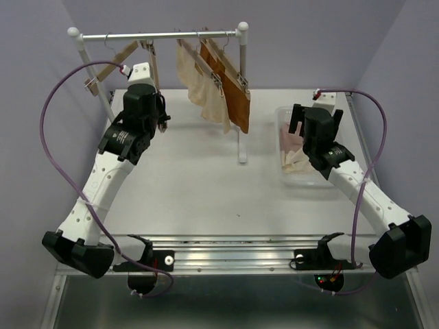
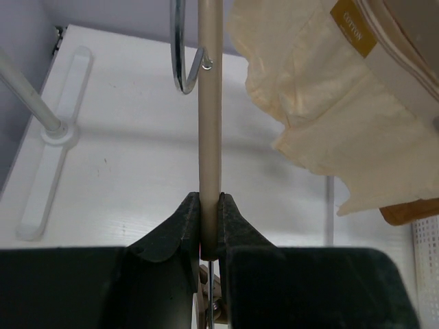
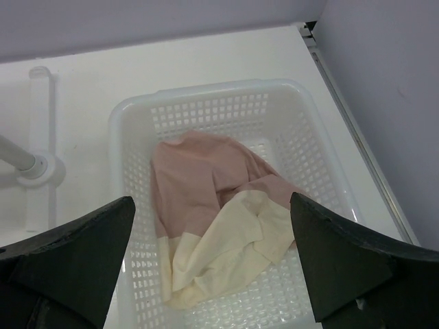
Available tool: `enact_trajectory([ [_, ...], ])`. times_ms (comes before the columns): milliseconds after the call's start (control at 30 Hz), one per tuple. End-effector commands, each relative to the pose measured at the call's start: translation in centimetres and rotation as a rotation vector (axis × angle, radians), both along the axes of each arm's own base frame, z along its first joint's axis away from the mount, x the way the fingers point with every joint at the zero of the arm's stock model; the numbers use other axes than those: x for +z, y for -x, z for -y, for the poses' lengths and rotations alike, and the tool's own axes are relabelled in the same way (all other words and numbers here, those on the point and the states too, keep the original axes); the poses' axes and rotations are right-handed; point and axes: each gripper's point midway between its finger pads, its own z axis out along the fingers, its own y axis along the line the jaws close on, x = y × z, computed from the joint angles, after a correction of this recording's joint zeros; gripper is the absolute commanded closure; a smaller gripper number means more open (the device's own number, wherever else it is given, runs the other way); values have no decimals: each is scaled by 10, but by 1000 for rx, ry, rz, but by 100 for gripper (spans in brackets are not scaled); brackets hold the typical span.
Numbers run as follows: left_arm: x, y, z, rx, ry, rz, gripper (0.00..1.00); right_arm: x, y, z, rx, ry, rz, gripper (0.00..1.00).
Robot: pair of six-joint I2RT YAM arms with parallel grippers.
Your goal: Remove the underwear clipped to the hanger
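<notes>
Clamping a pale wooden hanger bar (image 2: 209, 123), the left gripper (image 2: 209, 205) presses both fingers flat against it at 11 o'clock on the table (image 1: 206, 199), under the rack rail (image 1: 161, 34).

Right gripper (image 3: 210, 200): jaws wide apart, empty, hovering over the white basket (image 3: 130, 123) at 3 o'clock.

Underwear, three items:
- Pale pink garment (image 3: 199, 185): crumpled in the basket, with cream cloth at its near edge.
- Cream-beige garment (image 1: 200, 86): clipped to a hanger at 12 o'clock.
- Orange-brown garment (image 1: 238, 103): clipped, touching the cream one on its 3 o'clock side.

Risks, as judged:
1. A pull on the held bar could slide its metal hook (image 2: 184, 62) along the rail or lift it off, because nothing steadies the hanger.
2. The cream garment hangs near the bar, at 1 o'clock in the left wrist view, so a swing could snag it.
3. The rack looks light, and a sideways tug may tip it.
4. Tugging cloth against closed clips could stretch it rather than free it.

Whether any cloth hangs below the fingers cannot be told.
</notes>
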Motion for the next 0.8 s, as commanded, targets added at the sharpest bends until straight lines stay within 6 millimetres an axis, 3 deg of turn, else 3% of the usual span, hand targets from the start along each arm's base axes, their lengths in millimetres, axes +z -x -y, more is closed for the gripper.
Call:
enact_trajectory([
  [0,63,-21,-7,-34,-58,143,100,26,-2,-5,20,-54,100,0],
  [67,79,-34,-10,-33,-82,168,100,27,0,-4,17,-53,102,0],
  [133,79,-48,-8,-53,-111,157,100,29,0,-3,11,-48,106,0],
  [167,94,-51,-17,-40,-123,184,100,29,1,-2,8,-46,106,0],
  [233,88,-66,-20,-38,-150,153,100,32,3,0,4,-39,113,0],
  [267,99,-70,-27,-33,-163,173,100,33,3,1,1,-37,114,0],
  [367,102,-89,-30,-52,-197,160,100,36,5,3,-5,-36,129,0],
  [433,93,-103,-33,-60,-220,130,100,35,5,2,2,-33,128,0],
  [467,101,-105,-35,-59,-220,148,100,35,4,2,5,-32,126,0],
  [600,94,-121,-45,-50,-239,116,100,34,3,2,2,-23,121,0],
  [767,69,-136,-68,-7,-237,49,100,32,1,1,5,-15,114,0],
])
